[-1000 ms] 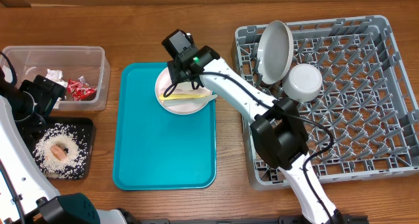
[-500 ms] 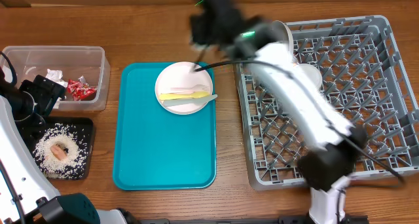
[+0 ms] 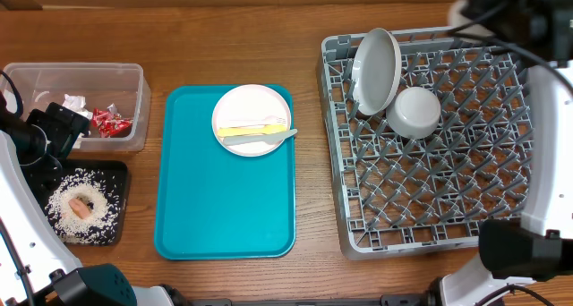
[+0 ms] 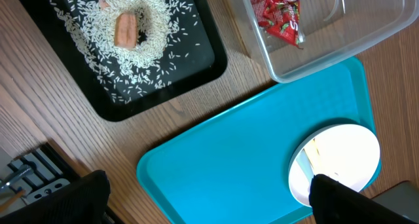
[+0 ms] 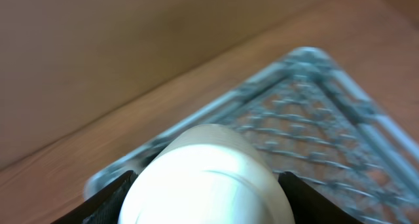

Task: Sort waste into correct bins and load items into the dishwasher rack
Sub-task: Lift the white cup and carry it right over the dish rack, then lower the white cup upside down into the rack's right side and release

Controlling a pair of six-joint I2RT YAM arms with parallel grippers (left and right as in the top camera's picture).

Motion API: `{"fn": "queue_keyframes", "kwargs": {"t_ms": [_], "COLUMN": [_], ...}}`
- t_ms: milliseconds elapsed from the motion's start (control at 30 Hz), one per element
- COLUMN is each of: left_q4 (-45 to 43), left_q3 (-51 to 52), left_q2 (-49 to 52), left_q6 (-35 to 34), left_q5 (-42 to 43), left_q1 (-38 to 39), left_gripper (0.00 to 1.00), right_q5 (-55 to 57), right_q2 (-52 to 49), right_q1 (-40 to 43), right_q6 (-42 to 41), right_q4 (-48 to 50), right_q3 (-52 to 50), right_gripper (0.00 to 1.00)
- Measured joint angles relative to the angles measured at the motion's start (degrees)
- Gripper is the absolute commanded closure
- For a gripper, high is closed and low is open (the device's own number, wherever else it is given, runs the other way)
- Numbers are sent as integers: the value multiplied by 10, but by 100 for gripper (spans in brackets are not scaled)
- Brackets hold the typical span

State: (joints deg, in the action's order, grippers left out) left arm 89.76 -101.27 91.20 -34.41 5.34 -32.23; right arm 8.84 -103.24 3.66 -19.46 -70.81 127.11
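With the right gripper [image 5: 208, 196], pinches the small white cup [image 5: 203, 162] above the far right corner of the dishwasher rack [image 3: 537, 118], likely for racking near the white bowl [image 3: 413, 111]. Holds the left gripper [image 4: 209, 204] spread and empty by the left edge of the tabletop [image 3: 224, 20], out of the way.

Right wrist view, motion-blurred: grey plastic grid rack [image 5: 314, 119] indistinct; smooth white rounded cup [image 5: 206, 165] cropped below. Left wrist view: white round plate [image 4: 340, 152] partly hidden by left gripper [image 4: 209, 199].
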Motion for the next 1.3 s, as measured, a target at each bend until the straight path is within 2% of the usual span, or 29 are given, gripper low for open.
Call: {"fn": "queue_keyframes", "kwargs": {"t_ms": [200, 300, 433, 600, 1133, 1300], "left_q4": [0, 0, 0, 0, 0, 0], "left_q3": [0, 0, 0, 0, 0, 0], "left_q2": [0, 0, 0, 0, 0, 0], "left_q6": [0, 0, 0, 0, 0, 0], "left_q5": [0, 0, 0, 0, 0, 0], "left_q1": [0, 0, 0, 0, 0, 0], "left_gripper": [0, 0, 0, 0, 0, 0], "right_q5": [0, 2, 1, 2, 45, 45], "right_q2": [-1, -8, -13, -16, -43, -43], "right_q1": [79, 124, 139, 139, 140, 140], "right_q6": [1, 2, 2, 2, 2, 2], "right_q4": [17, 53, 110, 139, 152, 146], "right_q3": [-63, -145, -230, -281, -332, -339], "right_gripper": [47, 47, 47, 47, 46, 43]}}
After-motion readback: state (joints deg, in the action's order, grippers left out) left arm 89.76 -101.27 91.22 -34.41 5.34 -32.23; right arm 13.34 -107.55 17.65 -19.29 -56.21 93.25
